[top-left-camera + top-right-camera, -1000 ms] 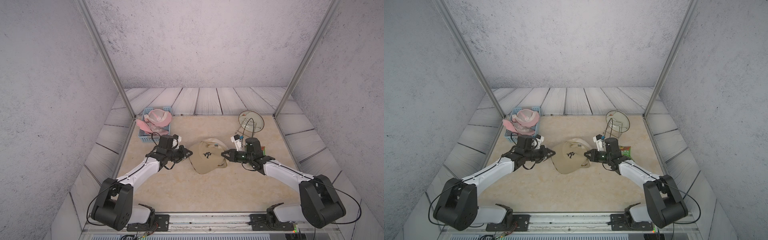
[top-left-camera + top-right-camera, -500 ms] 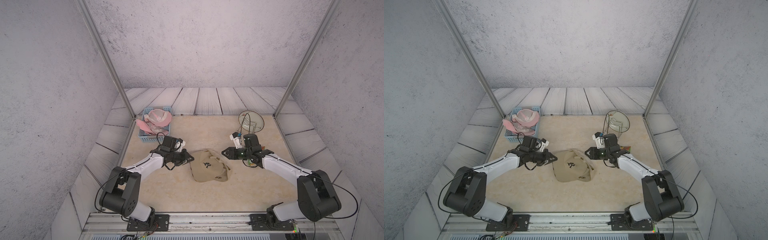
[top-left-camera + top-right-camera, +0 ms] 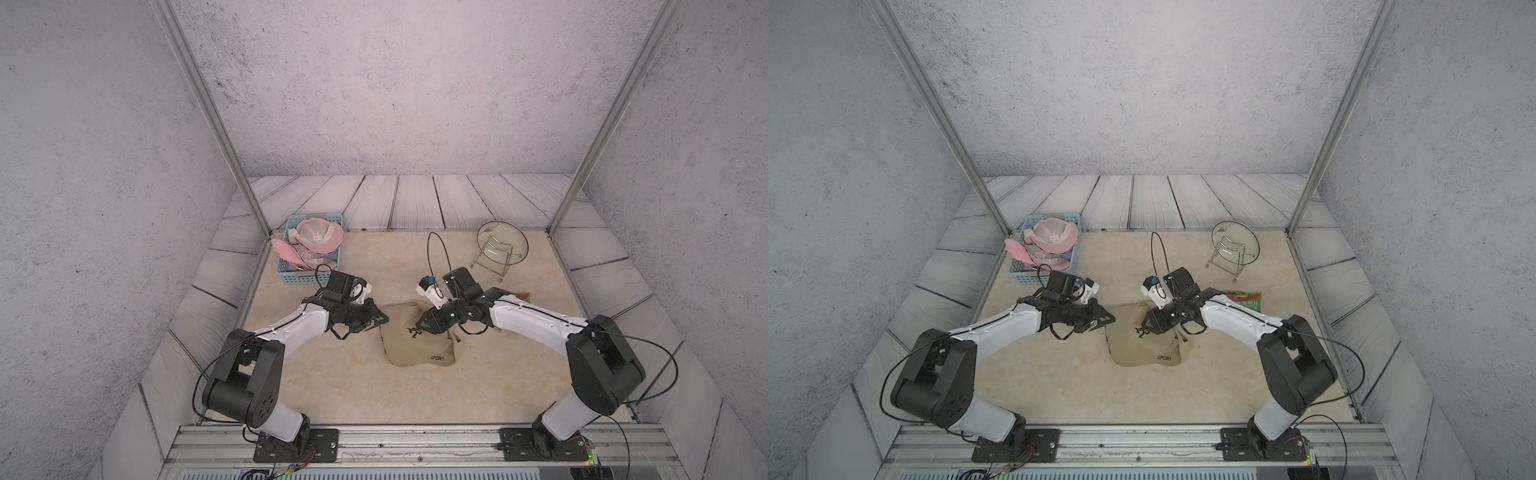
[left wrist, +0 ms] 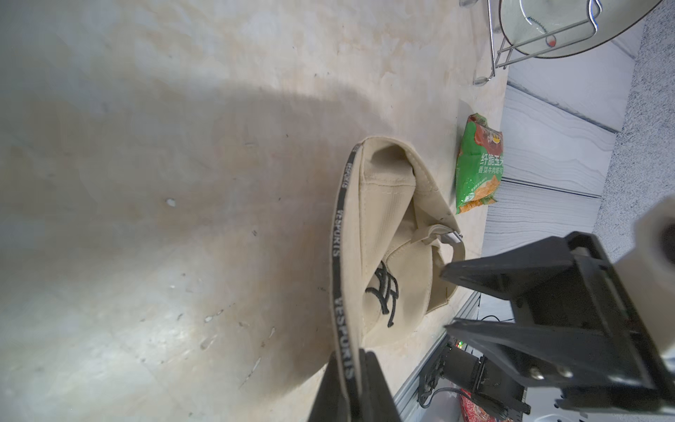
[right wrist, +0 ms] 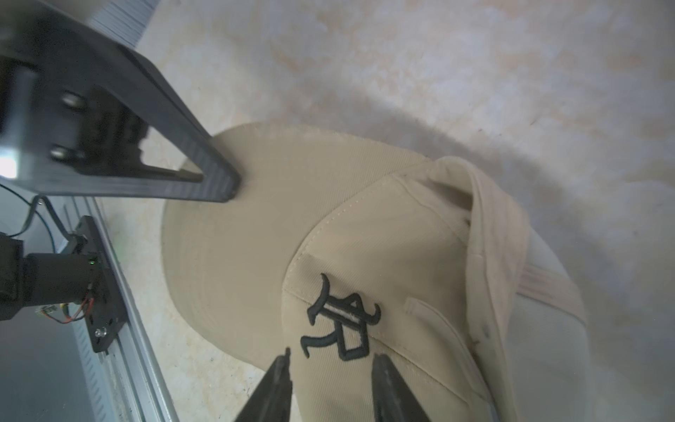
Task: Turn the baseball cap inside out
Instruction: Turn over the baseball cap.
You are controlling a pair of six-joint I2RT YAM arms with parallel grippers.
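My left gripper (image 4: 351, 360) pinches the beige baseball cap (image 5: 365, 226) by its brim; my right gripper (image 5: 330, 356) gapes empty. That brim could slip.

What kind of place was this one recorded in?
Most likely a staged robot test booth, not a real room. Two arms are bolted to a metal rail, and aluminium posts hold printed wall panels. Props surround a beige cap: a basket of pink caps and a plate.

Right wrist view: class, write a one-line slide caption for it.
Beige baseball cap on the table: right gripper open over its logo panel, left gripper pinching the cap's edge.
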